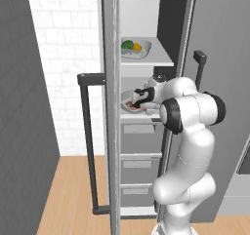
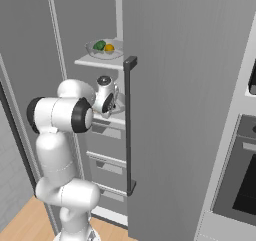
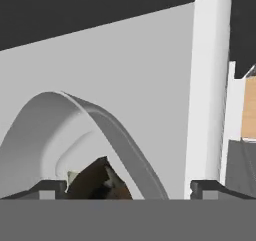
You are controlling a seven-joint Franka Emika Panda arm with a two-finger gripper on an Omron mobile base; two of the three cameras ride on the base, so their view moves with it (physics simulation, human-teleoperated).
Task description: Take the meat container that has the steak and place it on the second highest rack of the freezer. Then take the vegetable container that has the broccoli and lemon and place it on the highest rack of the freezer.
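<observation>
- Left base view: the freezer [image 1: 146, 14] stands open through the middle of the frame, with its door edge running down the centre and a long dark bar handle [image 1: 88, 146] at centre left.
- On the highest rack [image 1: 158, 61], at upper centre, sits the vegetable container [image 1: 144, 52], with the broccoli [image 1: 127, 45] and the lemon [image 1: 137, 47] side by side in it, the green lump to the left.
- The white arm rises from the lower right and bends into the compartment; its gripper [image 1: 135, 100] is at the second highest rack [image 1: 134, 116], just under the upper shelf, right at the meat container [image 1: 128, 106], where a reddish bit of the steak [image 1: 129, 104] shows.
- Below that rack come three grey drawers [image 1: 139, 168] down to the wooden floor.
- Right base view: the vegetable container [image 2: 95, 49] is at upper centre-left, with the broccoli [image 2: 99, 45] left of the lemon [image 2: 109, 48].
- The hand, under that shelf, is partly hidden by the closed grey door at the centre.
- Hand view: the gripper [image 3: 129, 187] has its two dark tips wide apart at the bottom edge, released and clasping nothing.
- Between them, lower left, curves the pale rim of the meat container [image 3: 107, 122], with the steak [image 3: 95, 182] lying brown and dark-edged inside it.
- A white shelf surface [image 3: 150, 75] spreads behind the tray.
</observation>
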